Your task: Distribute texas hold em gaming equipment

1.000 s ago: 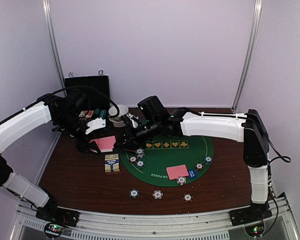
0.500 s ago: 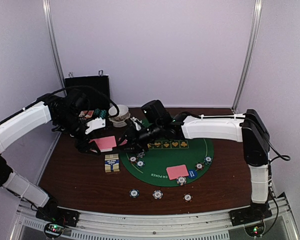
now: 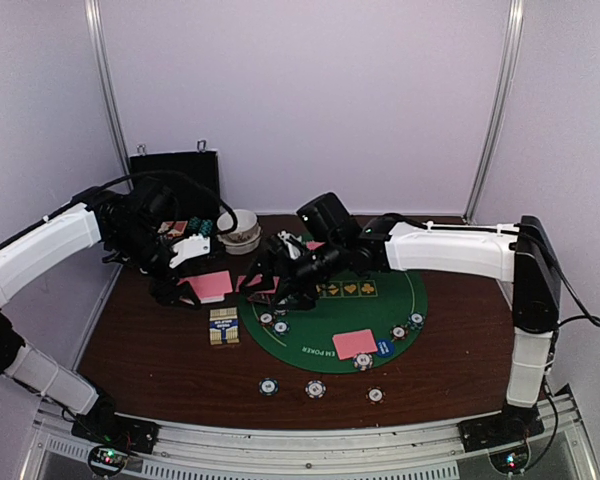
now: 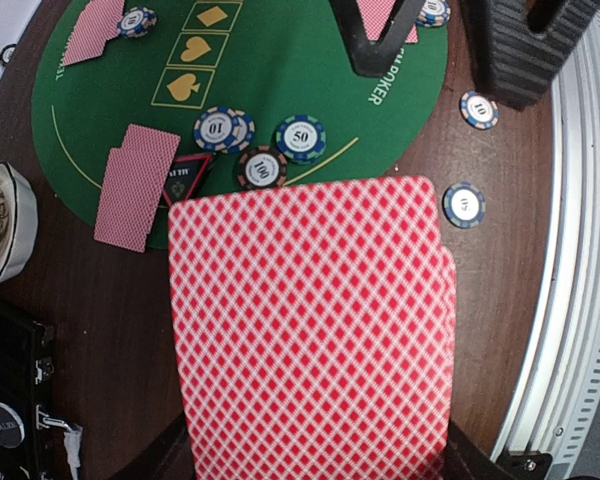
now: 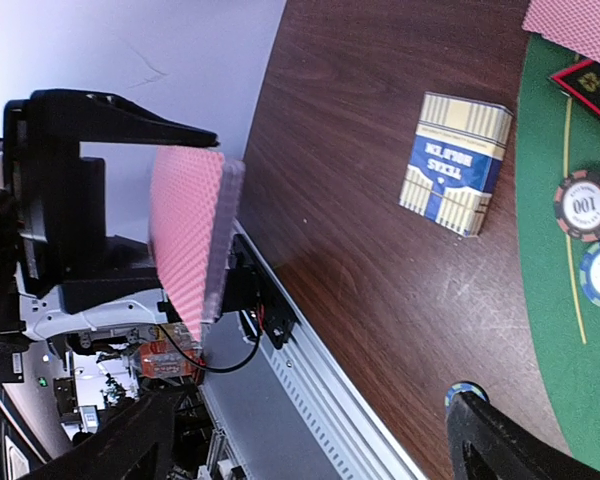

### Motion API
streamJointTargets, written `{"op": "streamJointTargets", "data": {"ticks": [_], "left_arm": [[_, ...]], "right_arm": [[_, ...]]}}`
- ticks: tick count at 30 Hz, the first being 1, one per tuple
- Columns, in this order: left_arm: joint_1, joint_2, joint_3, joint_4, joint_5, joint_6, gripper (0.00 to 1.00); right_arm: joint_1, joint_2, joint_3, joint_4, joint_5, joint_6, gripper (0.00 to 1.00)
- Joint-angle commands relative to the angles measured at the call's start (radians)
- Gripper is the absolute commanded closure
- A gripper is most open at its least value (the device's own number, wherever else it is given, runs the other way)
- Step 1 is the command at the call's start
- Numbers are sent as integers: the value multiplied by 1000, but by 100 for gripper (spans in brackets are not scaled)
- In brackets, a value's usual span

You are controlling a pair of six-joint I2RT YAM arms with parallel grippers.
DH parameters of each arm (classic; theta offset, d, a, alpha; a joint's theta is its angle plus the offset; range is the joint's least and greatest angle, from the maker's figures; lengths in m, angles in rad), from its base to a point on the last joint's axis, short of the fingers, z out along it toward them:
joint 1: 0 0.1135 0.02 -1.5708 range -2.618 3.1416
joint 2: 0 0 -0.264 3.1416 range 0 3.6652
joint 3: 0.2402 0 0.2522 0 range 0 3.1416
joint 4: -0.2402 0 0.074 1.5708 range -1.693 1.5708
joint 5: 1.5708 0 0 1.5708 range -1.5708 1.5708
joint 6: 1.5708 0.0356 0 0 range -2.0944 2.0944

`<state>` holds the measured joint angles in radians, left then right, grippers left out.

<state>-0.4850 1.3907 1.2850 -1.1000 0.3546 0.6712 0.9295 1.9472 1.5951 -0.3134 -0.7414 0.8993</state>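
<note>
Change: right pincer [image 3: 272,280] just opened wide, empty; dealt cards [image 4: 133,190] lie across green mat [image 3: 370,312] edge, frame centre | left pincer [image 3: 202,287] closed on deck [image 4: 310,330], centre-left | judgement: one hand delivered; deal next

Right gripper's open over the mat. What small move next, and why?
Probably move the right gripper to the deck in the left gripper and draw from it: its jaws are open and empty, with cards lying at the mat edge.
</note>
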Motion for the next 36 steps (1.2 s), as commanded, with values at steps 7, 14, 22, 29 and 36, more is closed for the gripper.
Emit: {"op": "streamJointTargets", "data": {"ticks": [7, 14, 22, 29, 36], "left_arm": [[5, -32, 32, 6, 13, -1, 100], [5, -33, 39, -4, 13, 2, 100], [5, -34, 35, -5, 14, 4, 100], [5, -33, 48, -9, 10, 5, 100], [5, -33, 54, -13, 13, 5, 100]], "right_arm": [[119, -94, 5, -241, 314, -169, 0], [116, -199, -264, 190, 218, 133, 0], [126, -259, -23, -343, 619, -139, 13], [295, -294, -32, -297, 1161, -310, 1], [362, -425, -157, -215, 1252, -117, 0]]}}
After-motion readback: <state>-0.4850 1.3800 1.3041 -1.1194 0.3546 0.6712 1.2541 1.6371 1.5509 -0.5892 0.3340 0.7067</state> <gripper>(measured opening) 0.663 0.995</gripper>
